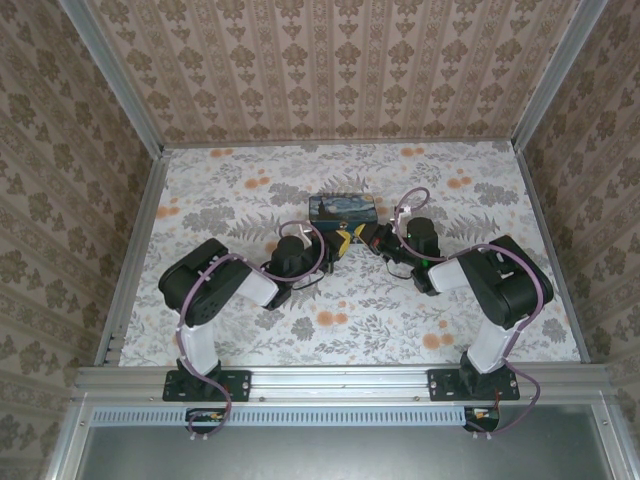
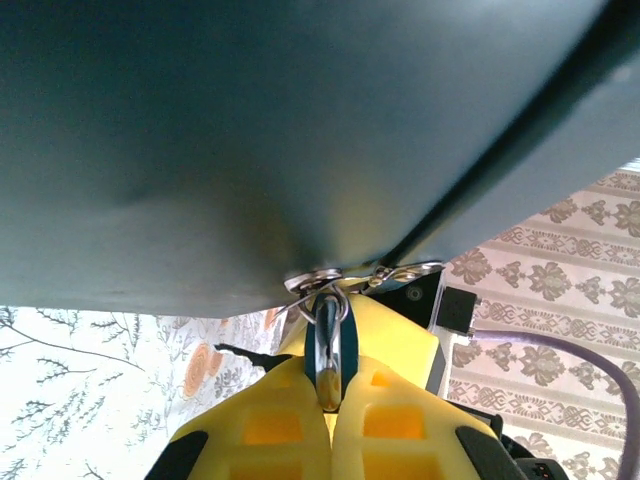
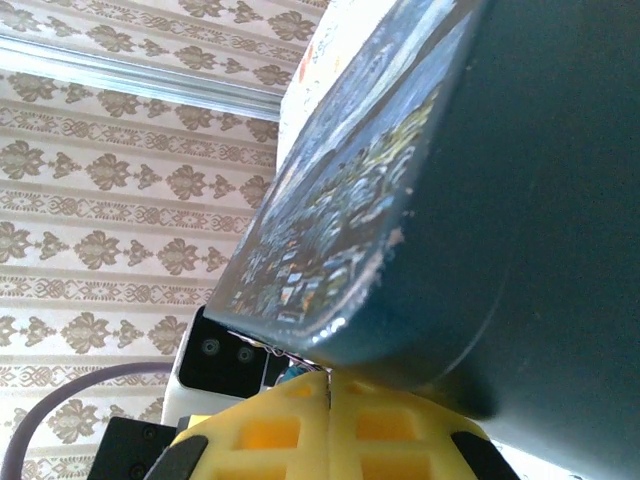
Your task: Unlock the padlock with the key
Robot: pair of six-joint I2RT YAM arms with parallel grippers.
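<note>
Top external gives us the floral-print table (image 1: 480, 310), fenced by patterned walls (image 1: 330, 60). Both arms reach in toward the middle, the left arm (image 1: 215, 285) from the left and the right arm (image 1: 495, 280) from the right. They meet at the near side of the painted box (image 1: 343, 209), which lies flat a little beyond the table's centre. We see the left gripper (image 1: 345, 241) and the right gripper (image 1: 377, 240) just beside each other at the box's near edge.

From the left wrist, the box's dark side (image 2: 250, 130) looms overhead. The left gripper's (image 2: 330, 408) yellow fingers (image 2: 270, 430) are pressed together, pinching the padlock (image 2: 330, 350), a small dark-blue body with a silvery loop and a pale round spot at its lower end. It sits right at the box's metal clasp (image 2: 322, 280), touching it.

From the right wrist, the box's painted face (image 3: 330, 200) rises tilted above the right gripper (image 3: 328, 390). Its yellow fingers (image 3: 270, 430) are pressed together just under the box's edge. Whether they pinch anything we cannot tell.
</note>
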